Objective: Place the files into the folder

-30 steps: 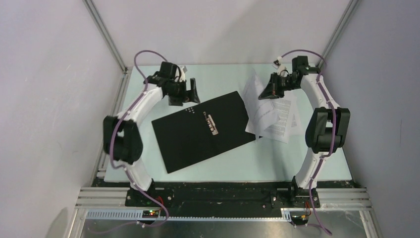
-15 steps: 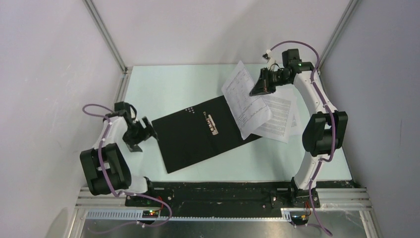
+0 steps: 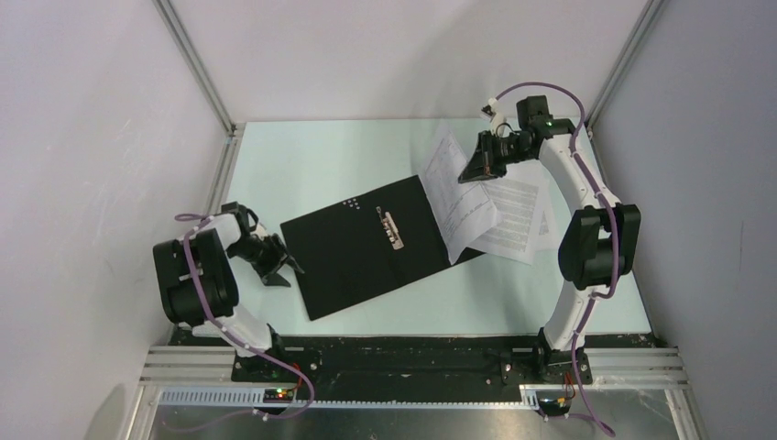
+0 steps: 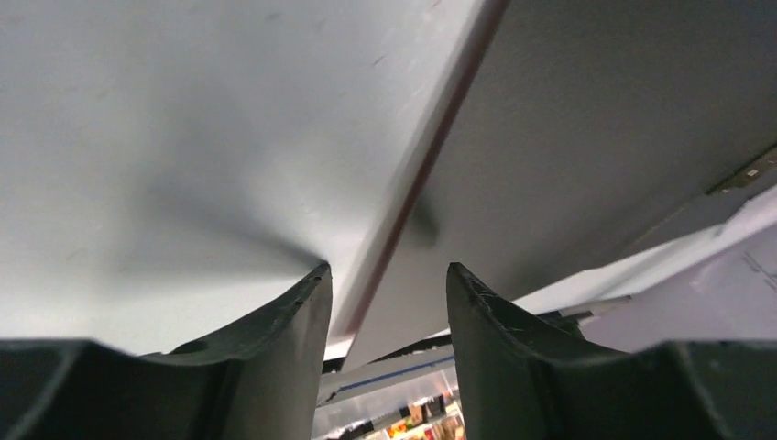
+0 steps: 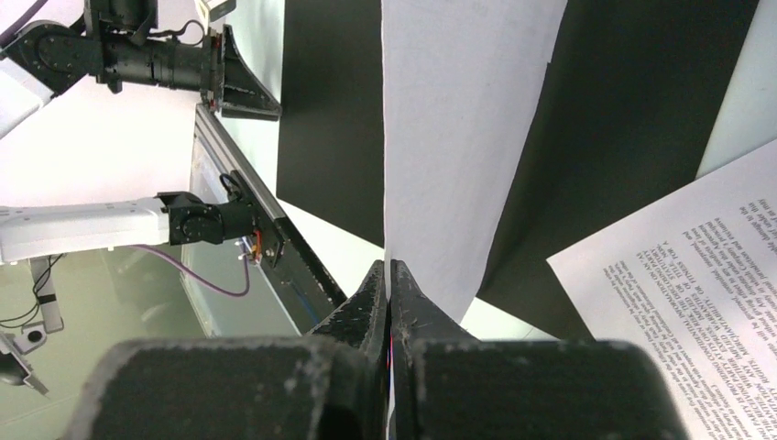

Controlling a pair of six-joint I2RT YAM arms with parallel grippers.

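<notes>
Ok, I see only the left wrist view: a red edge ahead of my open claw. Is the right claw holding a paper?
Observer: Yes, the right claw is shut on a sheet, which is lifted over the right edge of the folder.
Operator: Where are the other papers?
Observer: The other sheets lie flat on the table, right of the folder.
Operator: And is the folder open?
Observer: Open, black inside up, with the metal clip at its middle.
</notes>
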